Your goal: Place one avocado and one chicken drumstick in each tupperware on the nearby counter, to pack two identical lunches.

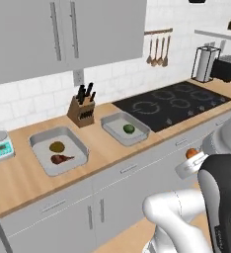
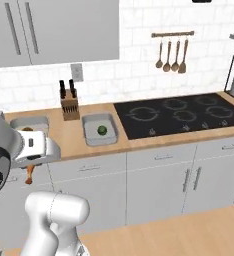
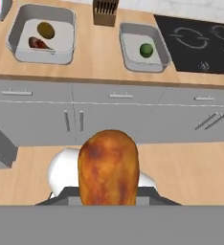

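Two grey tupperware trays sit on the wooden counter (image 1: 19,183). The left tupperware (image 1: 41,141) holds an olive-brown avocado (image 1: 57,147) and a dark chicken drumstick (image 1: 61,159). In the right tupperware (image 1: 112,123) lies a dark green avocado (image 1: 129,129). My gripper (image 1: 190,160) hangs in front of the cabinet fronts, above counter height, shut on a lighter orange chicken drumstick (image 3: 108,167). The meat end of that drumstick hides the fingertips in the hand view, and its bone end (image 2: 29,173) hangs down under the hand. Both trays (image 3: 18,45) (image 3: 130,60) lie far ahead.
A knife block (image 1: 82,109) stands at the wall between the trays. The black cooktop (image 1: 174,104) lies right of the right tray. A white scale (image 1: 0,146) sits at the far left. A toaster (image 1: 227,67) and a paper towel holder (image 1: 204,64) stand at the back right.
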